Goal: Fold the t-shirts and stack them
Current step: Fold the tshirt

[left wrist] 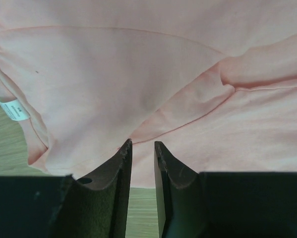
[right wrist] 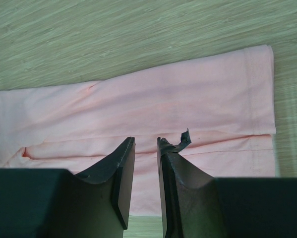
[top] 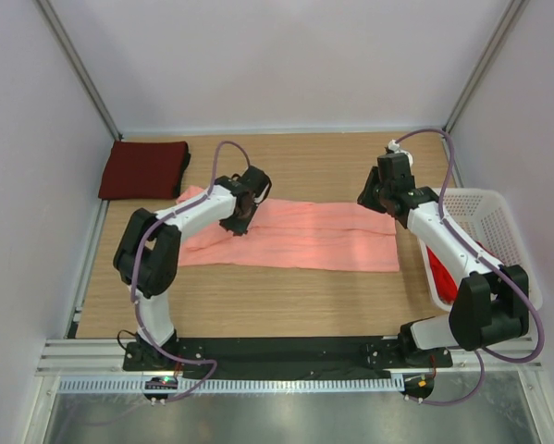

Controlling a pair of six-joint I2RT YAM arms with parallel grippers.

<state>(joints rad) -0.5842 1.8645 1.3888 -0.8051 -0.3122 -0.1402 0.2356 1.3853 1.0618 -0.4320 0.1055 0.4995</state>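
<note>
A salmon-pink t-shirt (top: 304,239) lies folded into a long strip across the middle of the table. My left gripper (top: 240,218) hovers over its left end, my right gripper (top: 370,198) over its right end. In the left wrist view the gripper (left wrist: 142,143) is open by a narrow gap with nothing in it, the pink cloth (left wrist: 113,74) and its white label (left wrist: 13,109) below. In the right wrist view the gripper (right wrist: 146,139) is also narrowly open and empty above the hem end (right wrist: 188,94). A dark maroon t-shirt (top: 143,170) lies folded at the back left. A bright red t-shirt (top: 441,277) sits in the basket.
A white perforated basket (top: 495,222) stands at the right edge, beside the right arm. Pale walls enclose the wooden table (top: 286,296) on three sides. A torn bit of pad sticks up from the right gripper's right fingertip (right wrist: 184,139).
</note>
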